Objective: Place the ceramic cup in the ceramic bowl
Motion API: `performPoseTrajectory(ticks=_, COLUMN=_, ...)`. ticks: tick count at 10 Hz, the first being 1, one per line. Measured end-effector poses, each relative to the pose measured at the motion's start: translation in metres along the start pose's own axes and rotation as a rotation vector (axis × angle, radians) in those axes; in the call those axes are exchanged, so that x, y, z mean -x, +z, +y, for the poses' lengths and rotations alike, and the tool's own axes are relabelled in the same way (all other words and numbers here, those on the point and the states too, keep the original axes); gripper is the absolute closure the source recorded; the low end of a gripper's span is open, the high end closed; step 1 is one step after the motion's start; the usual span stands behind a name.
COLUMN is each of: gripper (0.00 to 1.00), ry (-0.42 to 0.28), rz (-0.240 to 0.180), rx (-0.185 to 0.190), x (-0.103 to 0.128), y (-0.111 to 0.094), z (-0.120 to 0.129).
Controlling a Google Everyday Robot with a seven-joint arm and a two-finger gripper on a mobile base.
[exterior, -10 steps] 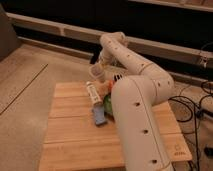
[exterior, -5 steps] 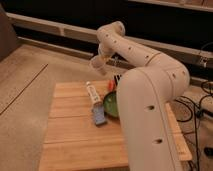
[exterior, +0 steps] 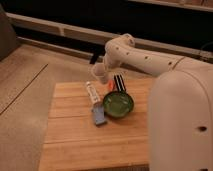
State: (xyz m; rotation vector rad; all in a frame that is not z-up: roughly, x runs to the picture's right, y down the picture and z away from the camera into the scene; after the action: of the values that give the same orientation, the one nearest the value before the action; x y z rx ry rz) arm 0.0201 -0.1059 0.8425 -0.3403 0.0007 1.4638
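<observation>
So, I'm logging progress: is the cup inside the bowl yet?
No, the cup is gripped in the hand over the far edge of the table, behind and left of the bowl.

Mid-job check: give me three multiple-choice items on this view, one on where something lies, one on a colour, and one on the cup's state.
1. Where does the blue flat object lie?
A. On the table beside the ceramic bowl, nearer the camera than the white tube.
B. Inside the bowl.
C. On the floor.

2. What colour is the bowl's inside?
A. Red.
B. Green.
C. White.

3. What is the state of the ceramic cup?
A. Resting in the bowl.
B. Tipped over on the table.
C. Held by the gripper, fingers shut on it, over the table's far edge.

Answers:
1 A: it lies flat on the wood next to the bowl.
2 B: the glossy inside is green.
3 C: the cup sits at the arm's end beyond the bowl, which holds nothing.
</observation>
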Motion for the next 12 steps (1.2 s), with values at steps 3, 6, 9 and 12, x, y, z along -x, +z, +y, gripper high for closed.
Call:
performPoseTrajectory(ticks=3, gripper=1.00, ry=0.046, rz=-0.012, rx=-0.011, x=-0.029, y=-0.010, z=0.002)
performPoseTrajectory(ticks=6, gripper=1.00, ry=0.081, rz=0.026, rx=-0.055, x=-0.069, y=-0.025, z=-0.005)
performPoseTrajectory(ticks=9, gripper=1.00, ry=0.080, rz=0.030, rx=-0.055, x=-0.072, y=-0.026, z=-0.003)
performPoseTrajectory(ticks=12, gripper=1.00, ry=0.092, rz=0.020, rx=-0.044, x=-0.065, y=-0.021, z=-0.002)
